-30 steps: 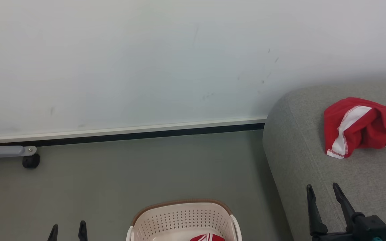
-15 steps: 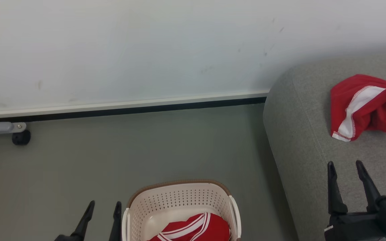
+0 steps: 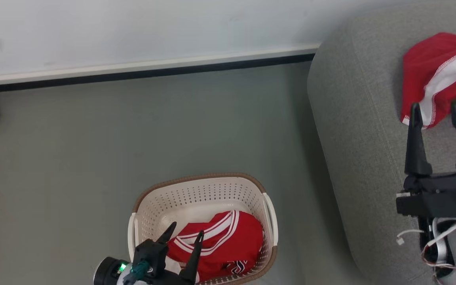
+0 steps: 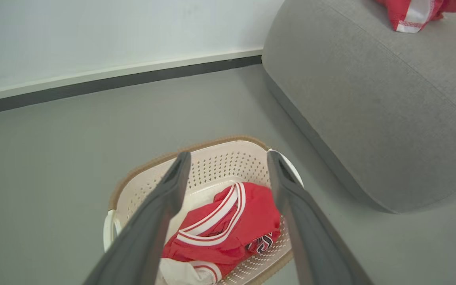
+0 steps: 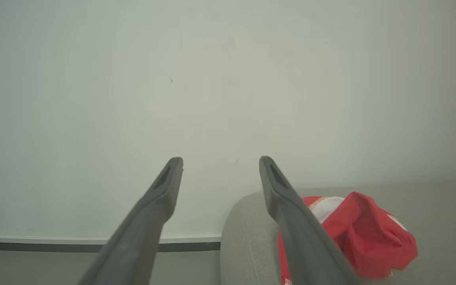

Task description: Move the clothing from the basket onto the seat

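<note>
A red jersey (image 3: 228, 241) with dark lettering lies in the cream basket (image 3: 196, 179) at 6 o'clock in the head view. A second red garment (image 3: 430, 63) rests on the grey seat (image 3: 354, 126) at 2 o'clock. The left gripper (image 3: 187, 228) hangs over the jersey, jaws spread and empty, perhaps just clear of it. The right gripper (image 3: 435, 104), parted and empty, points toward that garment.
</note>
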